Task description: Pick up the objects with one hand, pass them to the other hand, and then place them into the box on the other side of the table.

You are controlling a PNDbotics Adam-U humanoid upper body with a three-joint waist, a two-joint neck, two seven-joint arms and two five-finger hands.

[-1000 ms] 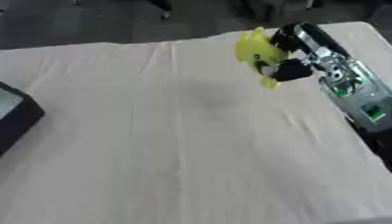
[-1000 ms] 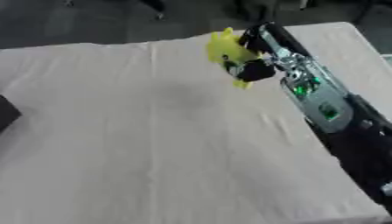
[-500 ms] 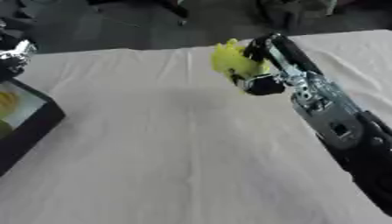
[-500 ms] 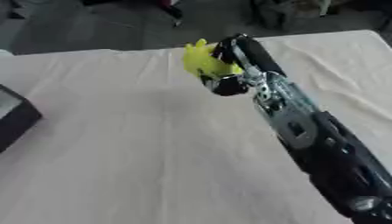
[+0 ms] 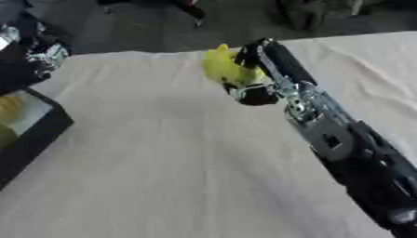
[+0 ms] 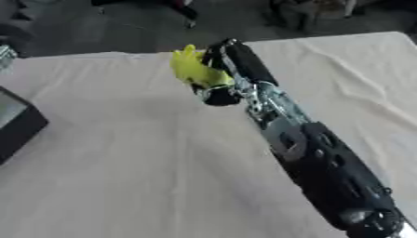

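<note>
Handover step, pending. Right hand (image 5: 254,76), fingers curled round yellow object (image 5: 221,69), above far centre of worktop (image 5: 163,167). Left hand (image 5: 45,53) at far left, fingers unclear. Box (image 5: 36,135) at left edge. Next move calls for bringing the hands together.

A cream cloth-covered table (image 5: 163,176) fills the view, with dark grey floor (image 5: 122,23) beyond its far edge.

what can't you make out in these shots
- Yellow object: blurred in both eye views and partly covered by the right hand, so its kind is unclear.
- Box: cut off by the left edge in both views; only yellowish blurs show inside.
- Left hand: blurred at the upper left of the left eye view; its fingers cannot be read.
</note>
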